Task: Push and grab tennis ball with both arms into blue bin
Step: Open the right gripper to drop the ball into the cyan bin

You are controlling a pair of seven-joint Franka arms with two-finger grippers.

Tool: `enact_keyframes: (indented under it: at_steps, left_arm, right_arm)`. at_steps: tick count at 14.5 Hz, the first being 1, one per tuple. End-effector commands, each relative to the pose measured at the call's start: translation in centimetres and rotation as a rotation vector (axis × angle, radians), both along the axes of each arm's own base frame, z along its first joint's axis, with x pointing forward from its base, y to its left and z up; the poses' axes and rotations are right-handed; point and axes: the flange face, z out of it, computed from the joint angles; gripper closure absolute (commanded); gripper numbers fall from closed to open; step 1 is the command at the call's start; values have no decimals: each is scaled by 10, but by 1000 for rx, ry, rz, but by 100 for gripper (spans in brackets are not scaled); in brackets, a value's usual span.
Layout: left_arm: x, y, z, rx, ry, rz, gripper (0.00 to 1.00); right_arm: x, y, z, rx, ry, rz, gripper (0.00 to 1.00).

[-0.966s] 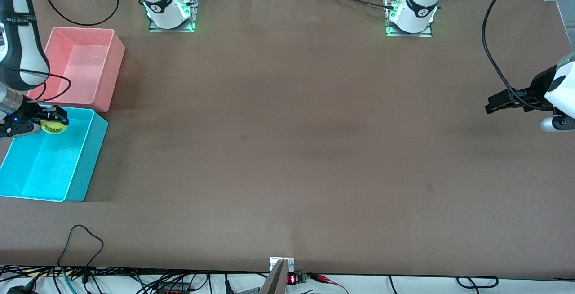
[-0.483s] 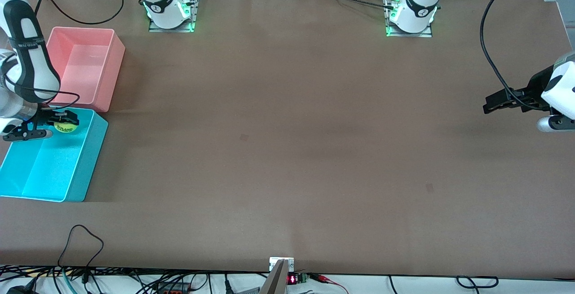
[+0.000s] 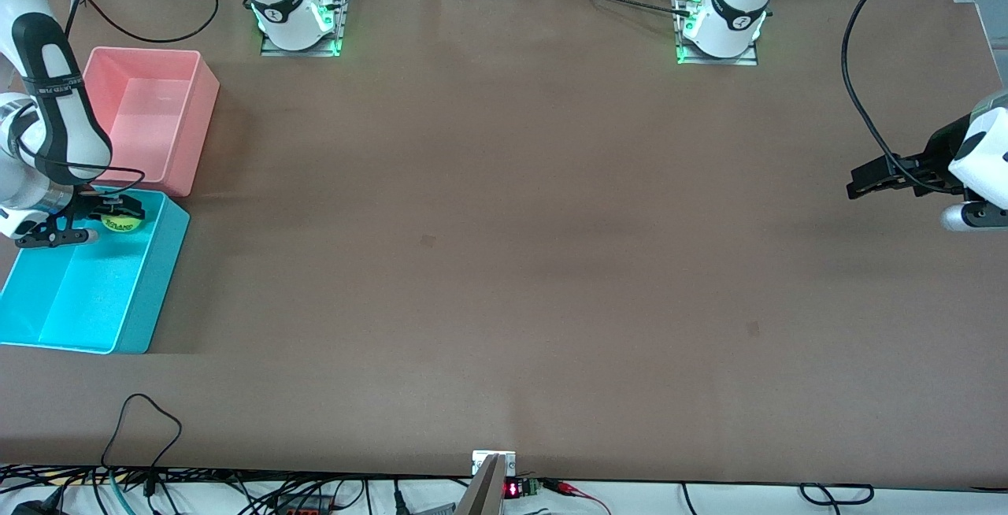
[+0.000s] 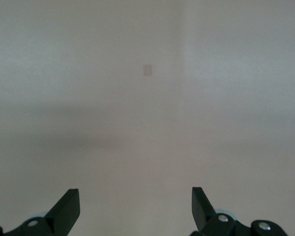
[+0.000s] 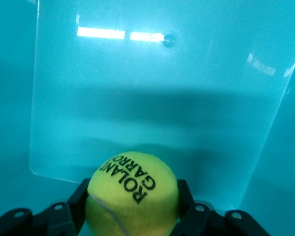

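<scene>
The yellow-green tennis ball [image 3: 122,223] with dark lettering is between my right gripper's [image 3: 116,214] fingers, over the end of the blue bin [image 3: 87,294] that lies beside the pink tub. In the right wrist view the ball [image 5: 133,194] fills the jaws, with the bin's cyan floor [image 5: 152,103] below it. My right gripper [image 5: 132,196] is opening around the ball. My left gripper [image 3: 862,182] hangs open and empty over the table at the left arm's end, and it waits; its fingers [image 4: 66,209] show over bare table.
A pink-red tub [image 3: 185,117] stands against the blue bin, farther from the front camera. Black cables trail by the right arm and loop on the table's front edge [image 3: 142,420]. The brown table [image 3: 504,224] spreads between the arms.
My right gripper with the ball has shifted a little toward the bin's wall on the table-centre side and lowered clearly. The left arm has barely moved.
</scene>
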Motion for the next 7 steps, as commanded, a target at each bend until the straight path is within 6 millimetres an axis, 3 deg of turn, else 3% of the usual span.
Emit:
enact_keyframes:
  at_steps: [1, 3, 5, 7]
  left_arm:
    - [-1, 1, 5, 16, -2, -7, 0]
    - [-1, 2, 3, 17, 1, -5, 0]
    - [-1, 2, 4, 17, -2, -5, 0]
    - [0, -2, 5, 19, -10, -8, 0]
  right_arm:
    - [4, -4, 3, 5, -14, -19, 0]
    - [10, -5, 15, -2, -37, -13, 0]
    - [30, -2, 49, -18, -95, 4, 0]
    - [36, 2, 82, -21, -151, -1, 0]
